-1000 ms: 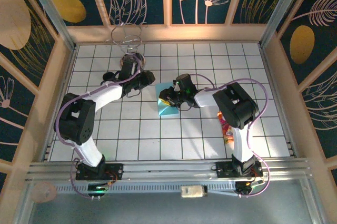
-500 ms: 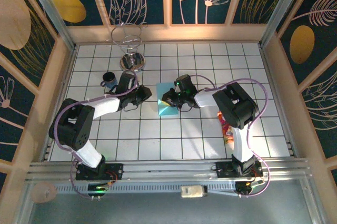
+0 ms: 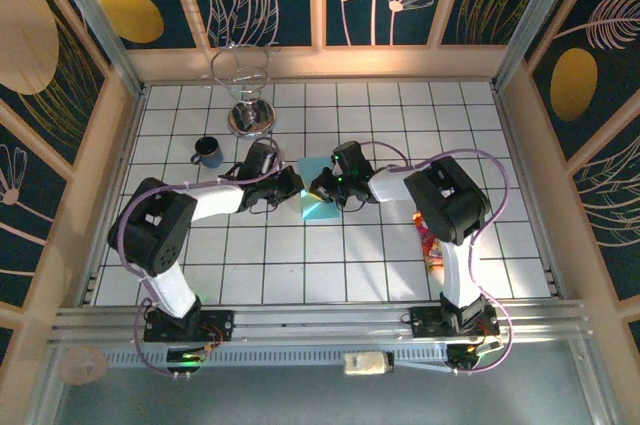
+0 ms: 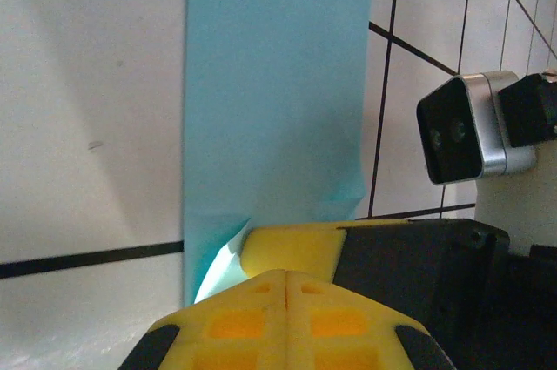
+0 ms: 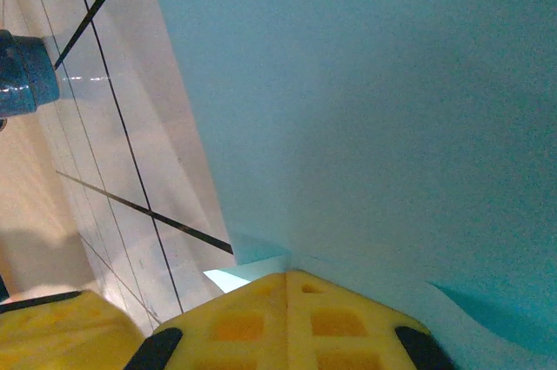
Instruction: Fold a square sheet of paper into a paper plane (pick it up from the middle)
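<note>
The square sheet of paper (image 3: 320, 207) is light blue and lies folded on the white tiles at mid-table; a paper plane is out of view. In the left wrist view the sheet (image 4: 270, 100) shows as a tall rectangle with a small flap lifted at its near edge. My right gripper (image 3: 318, 188) sits on the sheet's left side, about halfway down. Its yellow tips (image 5: 287, 274) are shut, with the paper's edge running in between them. My left gripper (image 3: 292, 185) is shut at the sheet's left edge. Its tips (image 4: 285, 276) hold nothing and sit close against the right gripper's finger (image 4: 296, 244).
A dark blue cup (image 3: 208, 152) stands left of the arms, and a wire stand (image 3: 247, 95) stands behind it at the back. An orange-red packet (image 3: 430, 245) lies beside the right arm. Wooden walls ring the tiled floor.
My left gripper swung right from near the cup to the sheet's left edge, closing as it came. My right gripper stayed at the paper and shut.
</note>
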You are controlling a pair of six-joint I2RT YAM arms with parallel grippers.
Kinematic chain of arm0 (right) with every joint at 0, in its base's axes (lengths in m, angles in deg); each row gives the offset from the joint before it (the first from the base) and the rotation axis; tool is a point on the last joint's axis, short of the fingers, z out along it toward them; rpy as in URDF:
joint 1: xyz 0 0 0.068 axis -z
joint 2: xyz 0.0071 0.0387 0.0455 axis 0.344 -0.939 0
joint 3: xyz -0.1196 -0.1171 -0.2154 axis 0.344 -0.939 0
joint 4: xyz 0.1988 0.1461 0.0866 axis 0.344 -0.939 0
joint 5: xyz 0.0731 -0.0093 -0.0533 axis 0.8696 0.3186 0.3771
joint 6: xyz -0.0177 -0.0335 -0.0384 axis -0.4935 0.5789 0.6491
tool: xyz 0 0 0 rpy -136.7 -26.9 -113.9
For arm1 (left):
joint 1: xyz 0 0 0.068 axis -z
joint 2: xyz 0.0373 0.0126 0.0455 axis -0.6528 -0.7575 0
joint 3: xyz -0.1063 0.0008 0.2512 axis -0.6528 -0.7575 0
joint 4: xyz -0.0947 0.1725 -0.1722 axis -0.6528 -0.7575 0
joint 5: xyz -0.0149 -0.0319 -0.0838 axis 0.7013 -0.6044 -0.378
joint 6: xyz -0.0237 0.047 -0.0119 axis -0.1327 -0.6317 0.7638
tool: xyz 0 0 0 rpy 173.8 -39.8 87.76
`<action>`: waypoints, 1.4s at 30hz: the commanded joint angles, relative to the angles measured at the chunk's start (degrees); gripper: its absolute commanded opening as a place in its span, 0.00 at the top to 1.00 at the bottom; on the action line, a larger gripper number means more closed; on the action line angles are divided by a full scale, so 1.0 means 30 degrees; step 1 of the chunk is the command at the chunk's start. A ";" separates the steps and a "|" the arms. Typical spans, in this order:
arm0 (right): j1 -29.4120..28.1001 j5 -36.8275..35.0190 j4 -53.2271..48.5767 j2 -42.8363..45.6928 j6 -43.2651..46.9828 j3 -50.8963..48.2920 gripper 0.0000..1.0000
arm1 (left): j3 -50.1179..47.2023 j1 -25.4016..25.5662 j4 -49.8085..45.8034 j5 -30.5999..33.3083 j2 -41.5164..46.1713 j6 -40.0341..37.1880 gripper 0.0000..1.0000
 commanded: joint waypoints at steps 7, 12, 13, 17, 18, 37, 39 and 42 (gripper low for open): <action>-0.0081 -0.0769 -0.1623 -0.0495 0.0417 0.0017 1.00 | 0.1669 0.0149 -0.1970 0.0417 -0.1504 -0.1036 1.00; -0.0090 -0.0680 -0.1510 -0.0530 0.0348 -0.0037 1.00 | 0.1822 0.0178 -0.1912 -0.0073 -0.1833 -0.1131 1.00; -0.0069 -0.0680 -0.1505 -0.0535 0.0339 -0.0038 1.00 | 0.1866 0.0179 -0.2004 -0.0076 -0.1912 -0.1172 1.00; -0.0087 -0.0651 -0.1430 -0.0497 0.0332 -0.0070 1.00 | 0.2093 0.0179 -0.2572 0.0091 -0.2391 -0.1350 1.00; -0.0084 -0.0658 -0.1437 -0.0451 0.0321 -0.0064 1.00 | 0.2098 0.0174 -0.2706 0.0180 -0.2476 -0.1378 1.00; -0.0317 0.1189 -0.1715 0.1864 0.2629 0.0112 1.00 | 0.2717 0.0187 -0.5163 0.2238 -0.3632 -0.1528 1.00; -0.0380 0.1308 -0.1787 0.1605 0.2603 0.0105 1.00 | 0.2763 0.0192 -0.5139 0.2223 -0.3615 -0.1570 1.00; -0.0383 0.1506 -0.1864 0.1242 0.2634 0.0192 1.00 | 0.2738 0.0190 -0.5163 0.2179 -0.3581 -0.1601 1.00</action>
